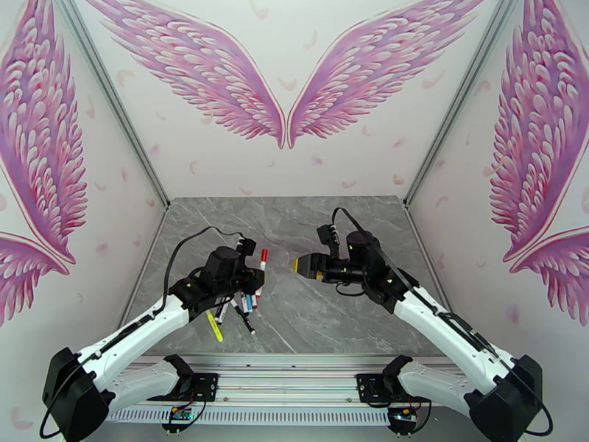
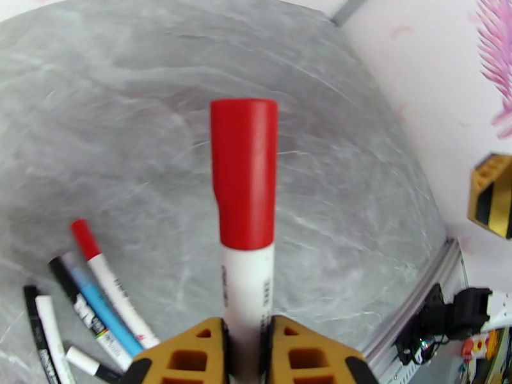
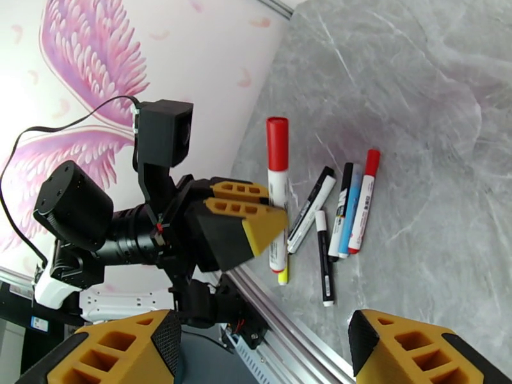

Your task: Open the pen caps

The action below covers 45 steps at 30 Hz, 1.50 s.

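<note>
My left gripper (image 2: 246, 356) is shut on the white barrel of a pen (image 2: 247, 283), holding it upright above the table. Its red pen cap (image 2: 244, 174) sits on the top end, also seen as the red cap (image 1: 263, 255) and the red cap (image 3: 277, 143). The left gripper (image 1: 254, 272) stands left of centre. To its right, a short gap away, my right gripper (image 1: 300, 264) points at the cap, level with it. The right gripper (image 3: 269, 353) is open with nothing between its fingers. Several capped pens (image 3: 339, 216) lie on the table below.
The loose pens (image 1: 247, 303) lie in a bunch under the left arm, with a yellow highlighter (image 1: 215, 327) nearest the front edge. The grey marble table (image 1: 331, 318) is bordered by a metal rail (image 1: 294, 377) in front and white walls on three sides.
</note>
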Motion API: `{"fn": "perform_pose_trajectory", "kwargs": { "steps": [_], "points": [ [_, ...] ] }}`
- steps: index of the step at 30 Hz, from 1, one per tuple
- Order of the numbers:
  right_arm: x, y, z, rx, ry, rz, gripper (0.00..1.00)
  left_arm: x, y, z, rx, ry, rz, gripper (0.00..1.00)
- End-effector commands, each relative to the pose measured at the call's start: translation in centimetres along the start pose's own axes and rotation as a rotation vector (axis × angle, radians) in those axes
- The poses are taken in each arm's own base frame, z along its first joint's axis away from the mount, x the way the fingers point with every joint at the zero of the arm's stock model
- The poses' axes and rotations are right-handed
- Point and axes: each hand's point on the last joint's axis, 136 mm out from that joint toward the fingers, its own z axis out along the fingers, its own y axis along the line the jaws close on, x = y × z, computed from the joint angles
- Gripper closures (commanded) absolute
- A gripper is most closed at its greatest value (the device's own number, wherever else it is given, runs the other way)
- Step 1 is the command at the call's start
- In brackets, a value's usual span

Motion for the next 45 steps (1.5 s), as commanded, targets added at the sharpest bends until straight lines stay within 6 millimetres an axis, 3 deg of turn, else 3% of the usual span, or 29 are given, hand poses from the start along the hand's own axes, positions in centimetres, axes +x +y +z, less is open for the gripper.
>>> {"fn": "perform_pose_trajectory", "kwargs": {
  "steps": [1, 7, 16, 23, 32, 45],
  "points": [
    [-0.5, -0.4, -0.4, 0.051, 0.001, 0.014, 0.31, -2.5, -4.6, -0.5, 0.180, -0.067, 0.082, 0.85],
    [-1.7, -0.9, -0.2, 0.084, -0.049, 0.006, 0.34, -2.0, -8.3, 0.1, 0.340, -0.036, 0.101, 0.85],
    [-2.3, -1.4, 0.6, 0.090, -0.052, 0.007, 0.39, -0.8, -10.8, 1.1, 0.432, 0.028, 0.126, 0.87],
    [-2.1, -1.7, 1.1, 0.089, -0.038, 0.011, 0.52, -0.3, -11.6, 1.8, 0.458, 0.057, 0.136, 0.87],
    [-2.0, -1.8, 1.1, 0.100, -0.030, 0.001, 0.70, 0.3, -11.3, 2.3, 0.446, 0.074, 0.137, 0.88],
    [-2.0, -2.0, 1.2, 0.103, -0.024, 0.000, 0.83, 0.5, -11.7, 2.0, 0.466, 0.075, 0.137, 0.88]
  ]
}}
